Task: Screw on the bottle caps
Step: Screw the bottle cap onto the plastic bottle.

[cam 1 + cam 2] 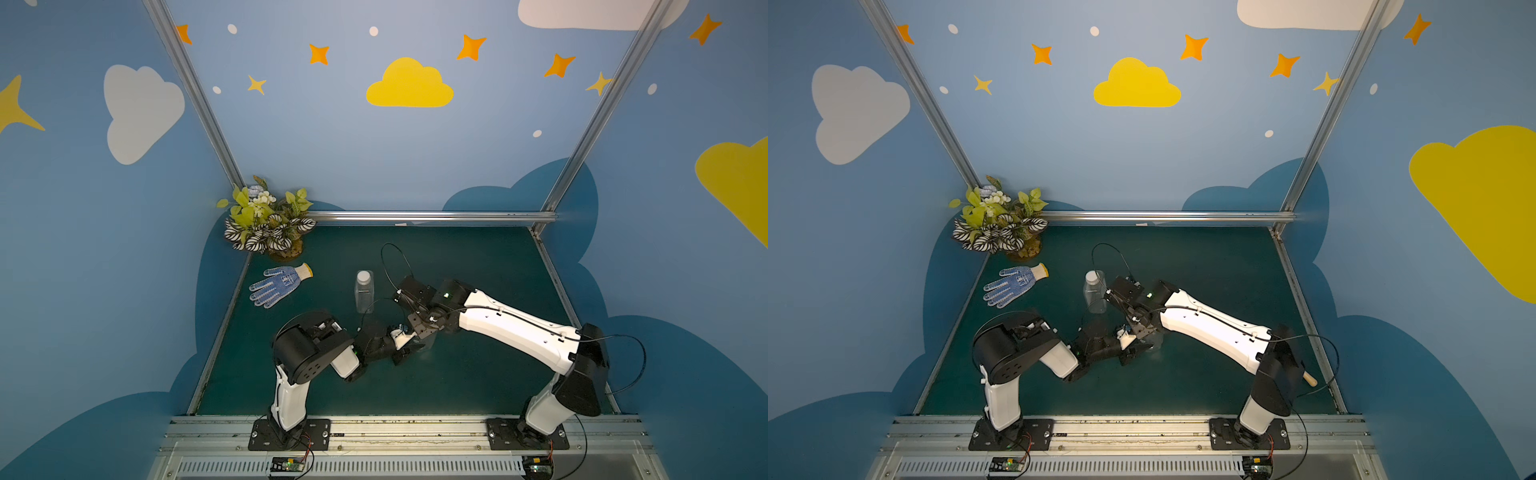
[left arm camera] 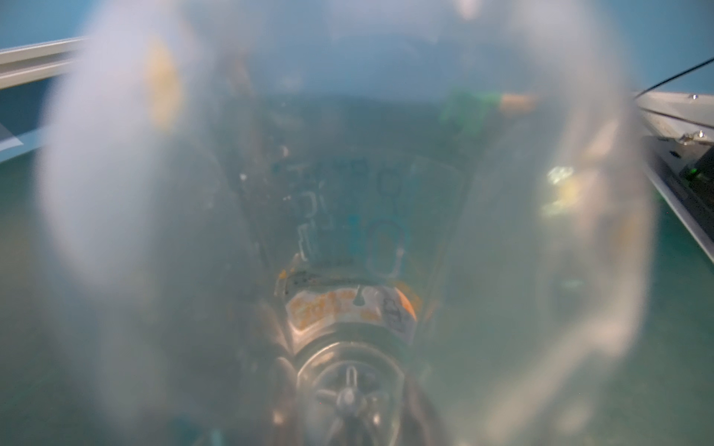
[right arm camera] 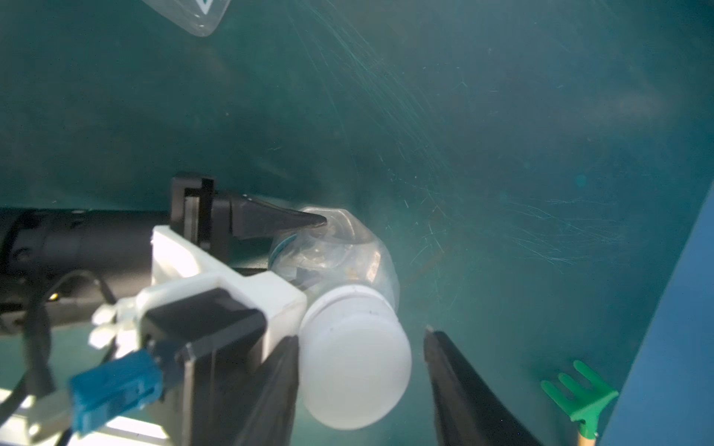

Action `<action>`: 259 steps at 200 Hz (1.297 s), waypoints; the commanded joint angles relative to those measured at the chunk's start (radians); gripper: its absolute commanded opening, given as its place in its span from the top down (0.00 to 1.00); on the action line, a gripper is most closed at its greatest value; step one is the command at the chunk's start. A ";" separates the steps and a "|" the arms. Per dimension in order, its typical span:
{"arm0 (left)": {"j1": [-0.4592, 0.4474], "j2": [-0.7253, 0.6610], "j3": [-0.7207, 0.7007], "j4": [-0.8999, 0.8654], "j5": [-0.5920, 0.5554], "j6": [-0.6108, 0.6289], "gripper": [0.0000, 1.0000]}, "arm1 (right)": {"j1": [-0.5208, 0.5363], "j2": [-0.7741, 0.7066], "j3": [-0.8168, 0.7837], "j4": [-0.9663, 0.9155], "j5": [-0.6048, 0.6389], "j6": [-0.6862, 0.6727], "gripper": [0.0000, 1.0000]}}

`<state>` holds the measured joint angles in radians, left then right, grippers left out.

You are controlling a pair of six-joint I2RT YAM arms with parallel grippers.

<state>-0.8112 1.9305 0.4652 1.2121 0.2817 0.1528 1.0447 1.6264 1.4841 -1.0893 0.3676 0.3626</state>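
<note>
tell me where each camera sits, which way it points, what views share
Both top views: high above the arm bases, looking down and forward over the table; left arm and right arm whole, standing bottle, glove.
Left wrist: on the left arm, looking through the round bottle it grips; blurred, right arm at the edge.
Right wrist: on the right arm, looking down at the cap inside the open right gripper; left gripper alongside.
Shared: both wrist views show the round bottle.

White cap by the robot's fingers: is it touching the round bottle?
Touching. The right wrist view shows the white cap sitting on the neck of the round bottle, no gap.
</note>
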 commanded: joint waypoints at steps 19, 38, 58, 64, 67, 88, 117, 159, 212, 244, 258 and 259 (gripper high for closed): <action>0.007 -0.028 0.009 0.004 0.080 0.005 0.59 | -0.047 -0.111 -0.049 0.088 -0.222 -0.229 0.30; 0.016 -0.030 0.010 0.001 0.126 -0.005 0.59 | -0.086 -0.153 -0.069 0.101 -0.344 -0.344 0.30; 0.027 -0.033 0.018 -0.014 0.179 -0.020 0.59 | -0.130 -0.194 -0.094 0.113 -0.477 -0.455 0.30; 0.031 -0.034 0.022 -0.020 0.196 -0.025 0.59 | -0.144 -0.200 -0.096 0.114 -0.492 -0.467 0.30; 0.033 -0.034 0.024 -0.024 0.202 -0.027 0.59 | -0.153 -0.201 -0.096 0.114 -0.503 -0.473 0.30; 0.038 -0.035 0.033 -0.038 0.243 -0.038 0.59 | -0.203 -0.207 -0.099 0.109 -0.564 -0.520 0.30; 0.044 -0.036 0.044 -0.055 0.274 -0.047 0.59 | -0.233 -0.192 -0.096 0.102 -0.584 -0.548 0.31; 0.047 -0.033 0.053 -0.069 0.290 -0.053 0.59 | -0.252 -0.168 -0.098 0.096 -0.634 -0.562 0.38; 0.049 -0.036 0.053 -0.074 0.297 -0.054 0.59 | -0.255 -0.144 -0.114 0.092 -0.601 -0.564 0.41; 0.049 -0.035 0.054 -0.075 0.297 -0.054 0.59 | -0.256 -0.140 -0.120 0.098 -0.557 -0.564 0.40; 0.048 -0.034 0.054 -0.075 0.297 -0.054 0.59 | -0.255 -0.137 -0.121 0.098 -0.552 -0.564 0.41; 0.049 -0.035 0.054 -0.075 0.297 -0.053 0.59 | -0.255 -0.137 -0.121 0.096 -0.552 -0.564 0.41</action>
<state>-0.7673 1.9202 0.5034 1.1183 0.5568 0.1032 0.7933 1.4754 1.3762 -0.9871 -0.2092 -0.1921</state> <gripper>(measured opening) 0.411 0.594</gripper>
